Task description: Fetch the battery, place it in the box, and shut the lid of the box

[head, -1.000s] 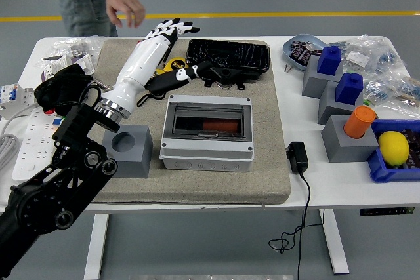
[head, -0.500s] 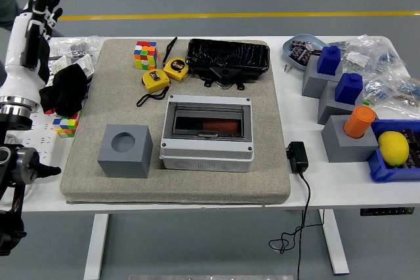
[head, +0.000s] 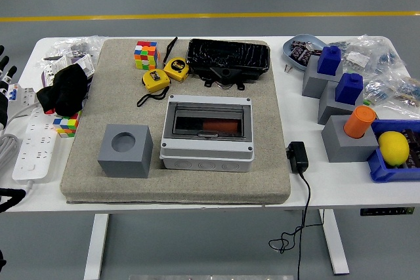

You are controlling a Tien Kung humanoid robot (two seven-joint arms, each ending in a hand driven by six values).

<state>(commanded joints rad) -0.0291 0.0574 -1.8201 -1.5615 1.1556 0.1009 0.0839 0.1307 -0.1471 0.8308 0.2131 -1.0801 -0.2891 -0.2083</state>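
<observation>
The grey box (head: 207, 153) stands in the middle of the beige mat (head: 262, 181). Its smoky see-through lid (head: 207, 122) lies down flat over the opening. Through the lid I see the reddish battery (head: 215, 126) lying inside. My left hand (head: 5, 73) shows only as a sliver at the far left edge, well away from the box, fingers pointing up and spread, holding nothing. The right arm is out of view.
On the mat are a grey cube with a round hole (head: 125, 151), two yellow tape measures (head: 165, 75), a colour cube (head: 146, 54) and a black tray (head: 228, 57). A black cloth (head: 65, 90) and power strip (head: 29, 142) lie left. Grey blocks (head: 344, 142), an orange cylinder (head: 359, 121) and a lemon (head: 394, 147) stand right.
My left arm has pulled back from over the mat to the left edge, uncovering the colour cube and tape measures. The person at the far side has left the view.
</observation>
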